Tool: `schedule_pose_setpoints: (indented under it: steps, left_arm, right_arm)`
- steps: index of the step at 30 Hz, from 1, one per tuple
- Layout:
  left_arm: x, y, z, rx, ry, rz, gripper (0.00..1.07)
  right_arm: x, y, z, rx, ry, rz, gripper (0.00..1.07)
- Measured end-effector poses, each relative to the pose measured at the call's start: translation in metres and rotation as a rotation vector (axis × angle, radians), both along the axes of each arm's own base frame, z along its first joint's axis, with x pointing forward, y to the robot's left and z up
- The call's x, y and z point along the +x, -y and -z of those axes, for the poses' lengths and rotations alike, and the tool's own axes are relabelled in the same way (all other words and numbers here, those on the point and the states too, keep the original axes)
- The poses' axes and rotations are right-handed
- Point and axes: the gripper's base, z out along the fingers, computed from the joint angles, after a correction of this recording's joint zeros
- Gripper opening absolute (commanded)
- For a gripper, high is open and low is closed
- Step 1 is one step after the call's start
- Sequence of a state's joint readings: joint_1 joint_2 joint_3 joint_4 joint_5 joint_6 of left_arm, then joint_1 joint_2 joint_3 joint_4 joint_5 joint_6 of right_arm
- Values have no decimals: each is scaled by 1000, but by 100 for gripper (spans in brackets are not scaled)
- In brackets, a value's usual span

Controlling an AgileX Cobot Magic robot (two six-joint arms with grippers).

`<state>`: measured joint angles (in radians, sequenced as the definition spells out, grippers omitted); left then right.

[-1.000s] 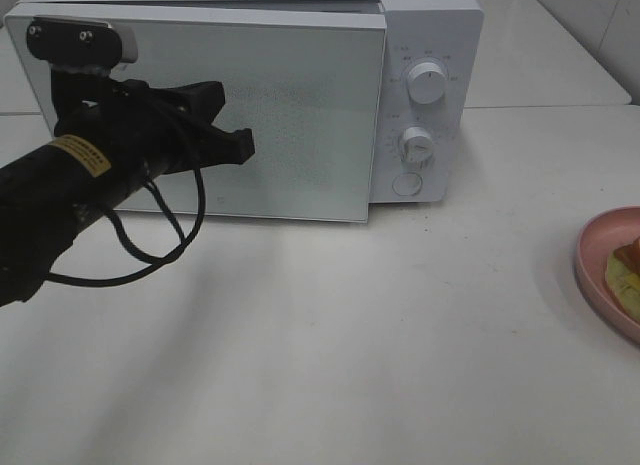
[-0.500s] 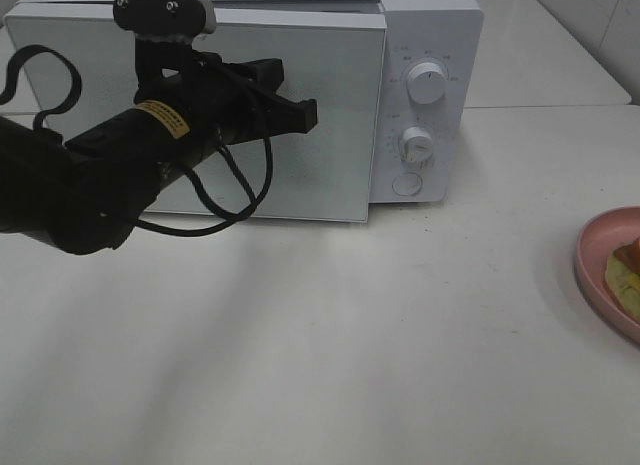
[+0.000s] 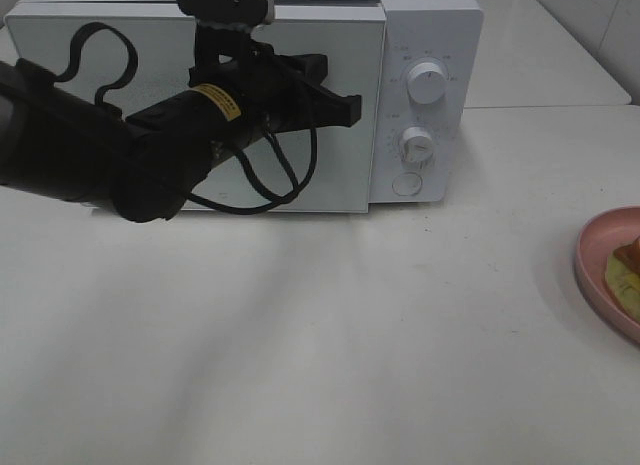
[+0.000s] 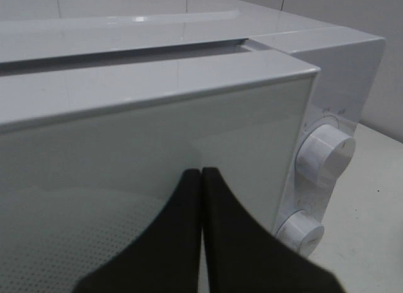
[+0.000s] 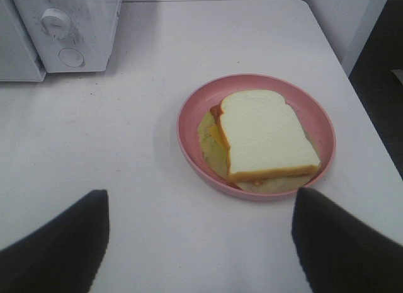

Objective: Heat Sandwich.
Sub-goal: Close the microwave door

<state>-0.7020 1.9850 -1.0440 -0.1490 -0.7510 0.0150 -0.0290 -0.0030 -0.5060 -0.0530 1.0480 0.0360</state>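
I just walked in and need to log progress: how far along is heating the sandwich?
Late. Nearly all looks done: the sandwich sits on its pink plate, and the microwave door is only slightly ajar. In hand: the shut left gripper is at the door's right edge. Left: pushing the door shut.

table: white, bare | wall: white tile

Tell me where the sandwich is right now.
The sandwich lies on the pink plate at the table's far right edge in the high view, right of the microwave.
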Motion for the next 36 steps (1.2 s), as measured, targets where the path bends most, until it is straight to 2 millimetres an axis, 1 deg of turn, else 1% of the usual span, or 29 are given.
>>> schedule_pose_setpoints:
  steps: [1, 5, 6, 10, 23, 27, 31, 34, 36]
  left_arm:
    - [4, 4, -1, 17, 5, 2, 0]
    - [12, 10, -1, 27, 11, 0, 0]
    - [17, 12, -1, 28, 13, -3, 0]
    - [19, 19, -2, 38, 16, 15, 0]
    - [19, 21, -2, 40, 21, 22, 0]
    - [17, 19, -3, 40, 18, 21, 0]
    - [13, 12, -4, 32, -3, 0, 0]
    - [8, 0, -6, 23, -24, -32, 0]
    - [5, -3, -6, 21, -32, -39, 0]
  right_arm:
    - [0, 0, 0, 0, 0, 0, 76]
    - [0, 0, 0, 0, 0, 0, 76]
    - [0, 0, 0, 0, 0, 0, 76]
    - [0, 0, 0, 0, 0, 0, 76]
    - [0, 0, 0, 0, 0, 0, 76]
    - [0, 0, 0, 0, 0, 0, 76]
    - [0, 0, 0, 0, 0, 0, 76]
    - [0, 0, 0, 0, 0, 0, 76]
    - [0, 0, 0, 0, 0, 0, 76]
